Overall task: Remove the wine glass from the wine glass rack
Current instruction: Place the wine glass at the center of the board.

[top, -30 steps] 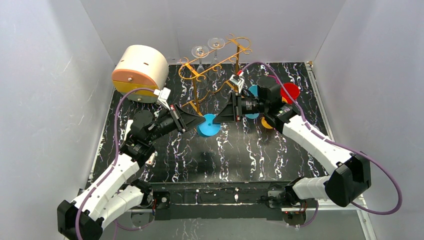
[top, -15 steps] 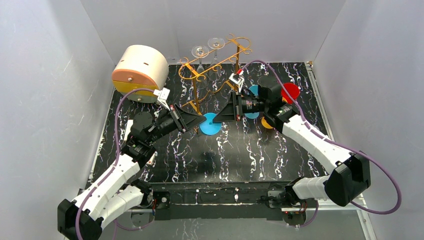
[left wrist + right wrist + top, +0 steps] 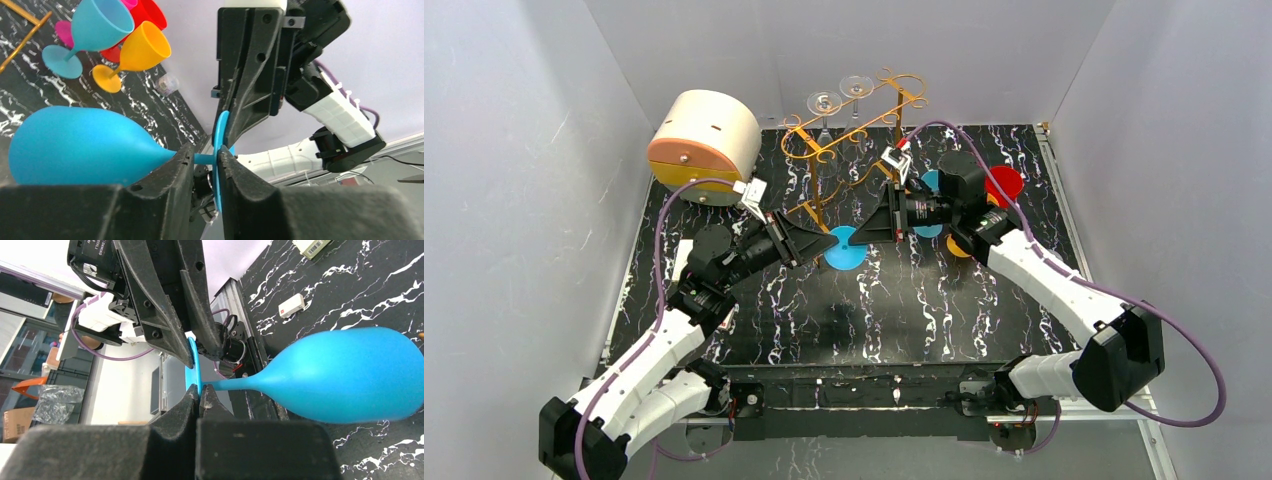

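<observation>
We look down on a black tabletop [image 3: 924,310] veined with white. Beyond the left gripper [image 3: 831,243] stands the wine glass rack [image 3: 822,155], and off to that gripper's left sits a round cream-and-orange box [image 3: 704,140]. Just behind the right gripper [image 3: 868,228] a red glass [image 3: 152,12], a blue glass [image 3: 97,22] and an orange glass [image 3: 145,47] sit clustered together.
</observation>
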Motion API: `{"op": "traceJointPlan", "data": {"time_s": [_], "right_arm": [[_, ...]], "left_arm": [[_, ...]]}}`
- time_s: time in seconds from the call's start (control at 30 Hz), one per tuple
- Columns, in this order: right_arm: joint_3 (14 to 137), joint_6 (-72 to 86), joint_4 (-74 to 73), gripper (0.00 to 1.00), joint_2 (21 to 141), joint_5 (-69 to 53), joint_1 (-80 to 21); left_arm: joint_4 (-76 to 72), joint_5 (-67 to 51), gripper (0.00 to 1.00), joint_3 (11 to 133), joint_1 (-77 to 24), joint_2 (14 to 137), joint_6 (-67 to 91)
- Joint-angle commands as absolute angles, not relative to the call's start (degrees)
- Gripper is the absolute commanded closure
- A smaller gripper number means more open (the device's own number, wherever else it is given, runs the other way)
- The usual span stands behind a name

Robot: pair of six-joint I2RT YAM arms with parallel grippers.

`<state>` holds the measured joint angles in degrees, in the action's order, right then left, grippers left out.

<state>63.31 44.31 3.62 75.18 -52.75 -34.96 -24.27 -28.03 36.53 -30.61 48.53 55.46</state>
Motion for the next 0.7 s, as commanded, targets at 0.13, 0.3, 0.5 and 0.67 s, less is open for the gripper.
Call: {"op": "traceJointPlan", "data": {"time_s": [0.13,0.3,0.5,0.67], "right_arm": [[64.9,42.0,5.5,0.99,72.6,-50.3,-35.2],[64.6,41.0,5.0,0.99,72.0,-48.6,-35.2],[63.6,40.7,6.3,0.99,71.1,-48.4,-35.2],[63.3,40.5,6.5,0.99,70.8,-48.4,-35.2]], "left_arm": [[-11.1,-32.5,0.63,41.5,-31.0,47.6,46.1],[-11.9,-38.8,0.52,41.7,-31.1,48.9,46.9],[-19.5,-40.8,0.53,40.1,-31.3,49.6,52.1],[-24.9,-39.6,0.59,39.2,-32.6,51.3,55.9]]}}
